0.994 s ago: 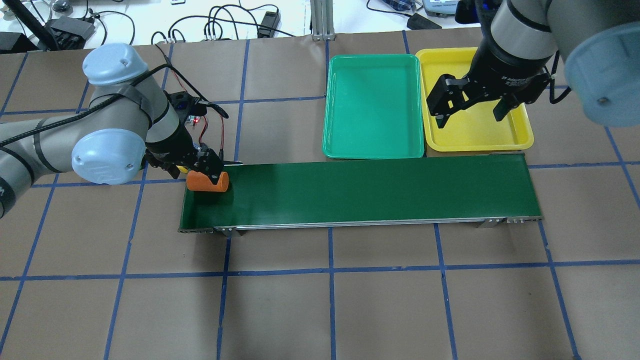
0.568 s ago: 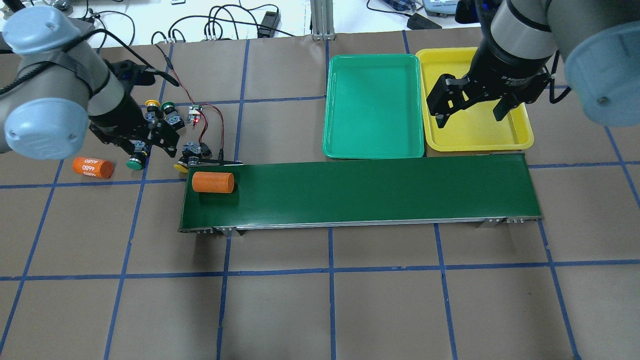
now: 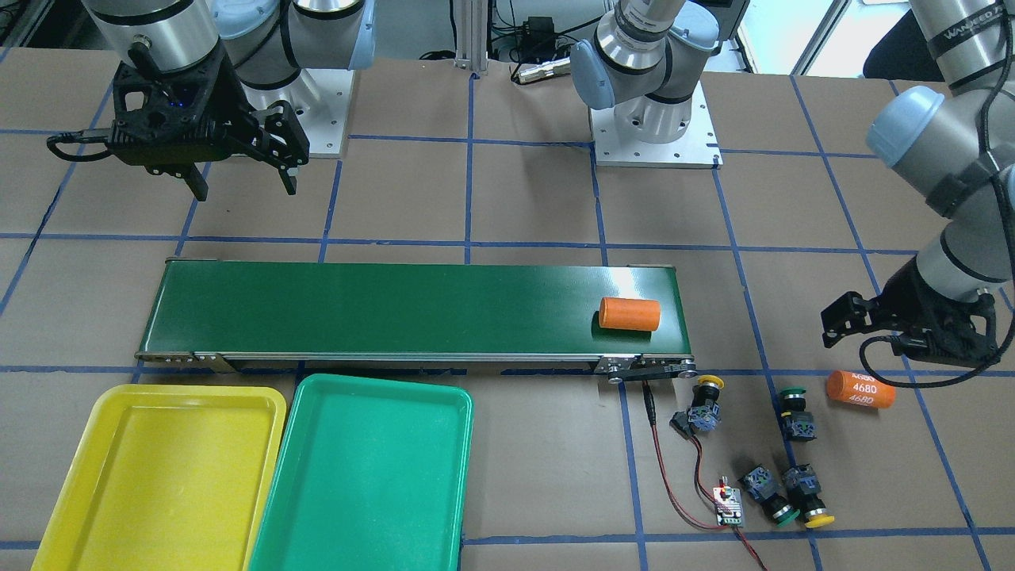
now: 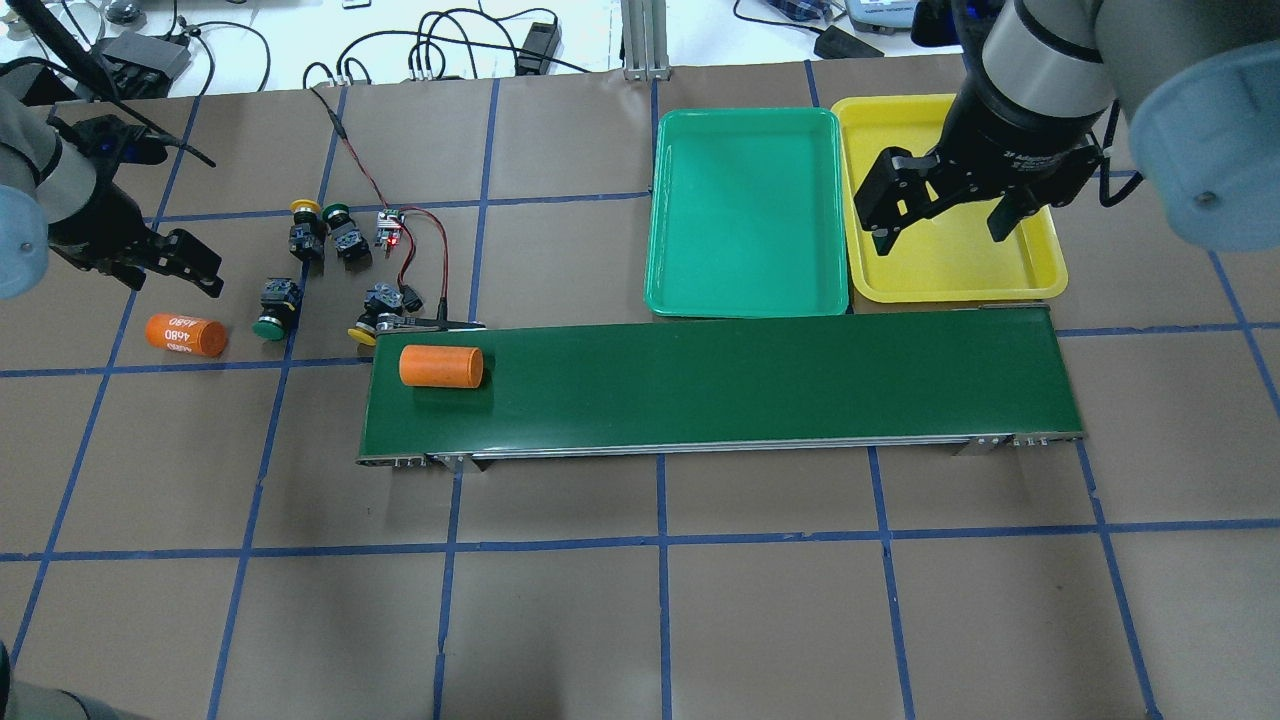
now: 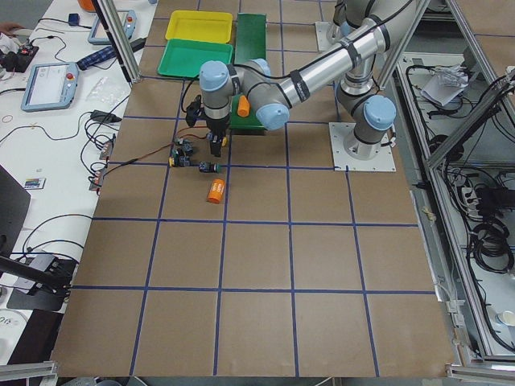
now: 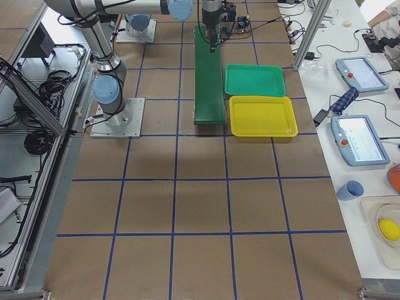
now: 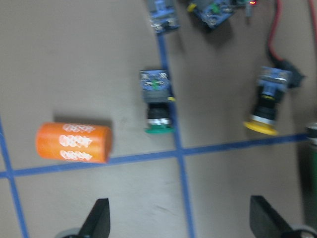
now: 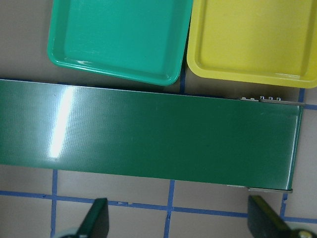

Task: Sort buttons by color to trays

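Four buttons point(image 4: 303, 238) lie unsorted; the green-capped button point(image 7: 157, 101) should be centred under the left end effector point(image 7: 181, 220), wide open and empty like the right end effector point(image 4: 940, 230)

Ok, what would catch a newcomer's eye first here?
Probably the long dark-green belt across the middle of the table, with an orange cylinder lying on its end at the robot's left. Then the green tray and yellow tray, both empty, side by side alongside the belt toward its other end, the open right gripper above the yellow one. Four small buttons lie scattered off the belt's left end.
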